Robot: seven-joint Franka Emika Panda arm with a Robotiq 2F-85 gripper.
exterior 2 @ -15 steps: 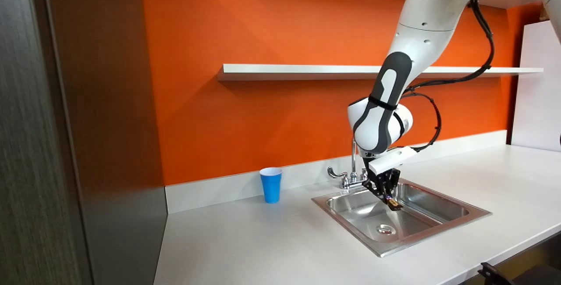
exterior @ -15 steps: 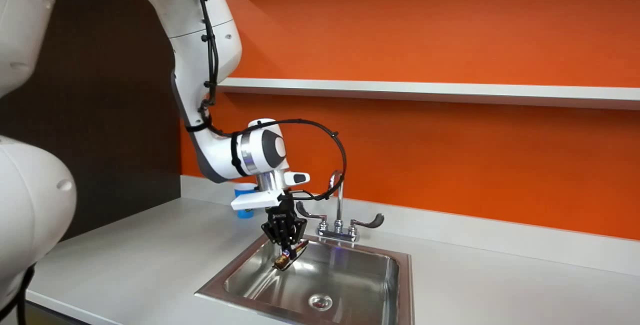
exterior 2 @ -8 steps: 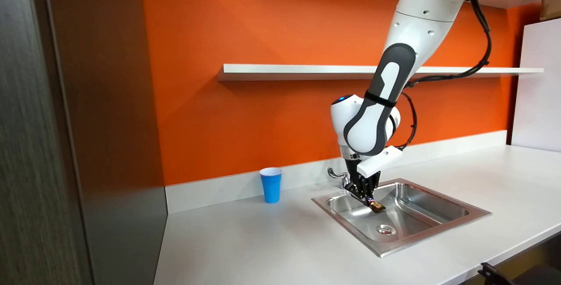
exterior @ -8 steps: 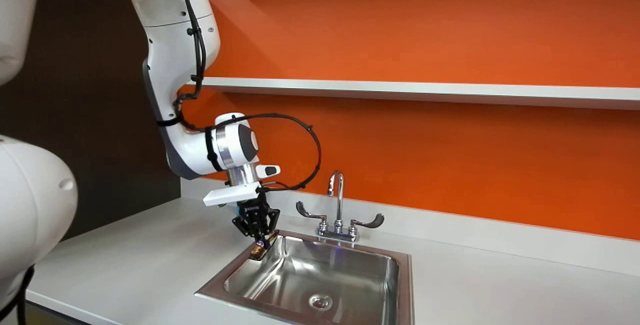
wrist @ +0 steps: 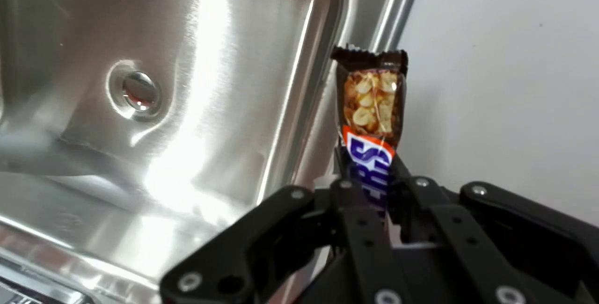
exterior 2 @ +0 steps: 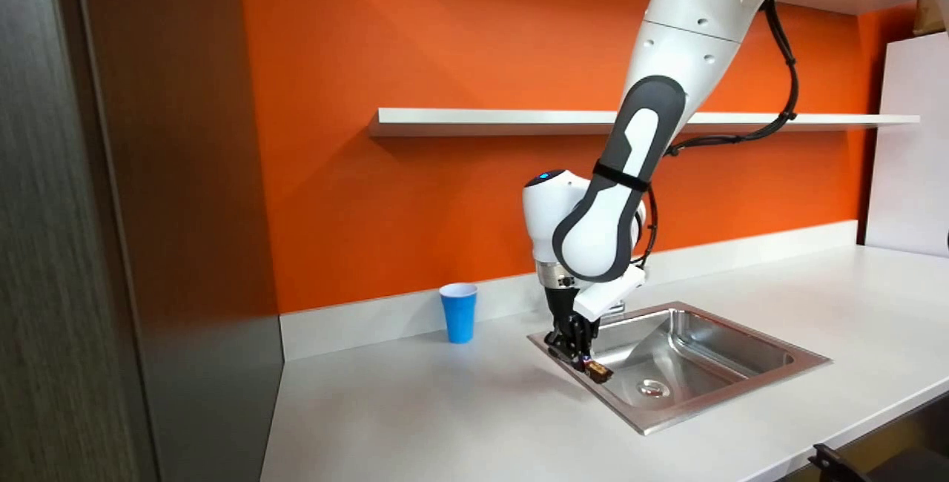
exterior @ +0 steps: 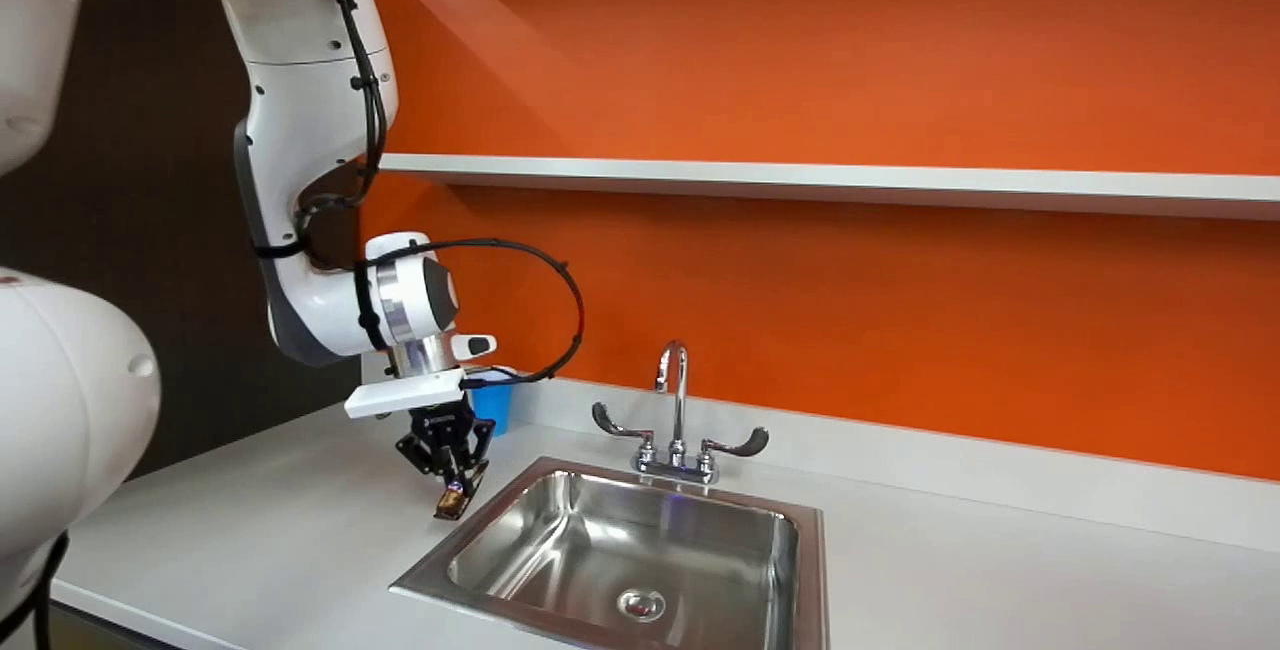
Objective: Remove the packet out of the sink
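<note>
1. Nearest the wrist camera, the pincer (wrist: 369, 168) was pinching the packet (wrist: 372, 114) between its two fingers (wrist: 401, 175), which held the lettered part while the crimped end stuck out past them. The step in hand, I judged, was to carry the packet clear of the sink (exterior: 810, 570) and set it down, and it called for an even squeeze throughout.

2. The packet hung tilted, free end down, at the sink's left edge in both exterior views. In the wrist view it lay across the outer line of the rim (wrist: 367, 4), partly over the desk (wrist: 505, 84). Its exact height could not be told.

3. The rim was the thing to respect. Letting go there might have tipped the packet into the sink, and the free end could have snagged if carried low. A little more leftward travel, with a small margin of height, seemed right.

4. The desk left of the sink looked the natural landing place. Doing it well meant lowering slowly until the free end touched, letting the packet ease flat, then parting the fingers only slightly and rising straight up. The wrapper was probably slick, so haste risked a slide.

5. Farther off, the drain (exterior: 641, 605) sat in the sink's floor to the right, and the tap (exterior: 678, 410) stood at the sink's far edge; a leftward path led away from both.

6. Farthest, the blue cup (exterior 2: 459, 313) stood upright at the far left, near the orange wall (exterior 2: 445, 208). A landing spot well short of it seemed wisest.
</note>
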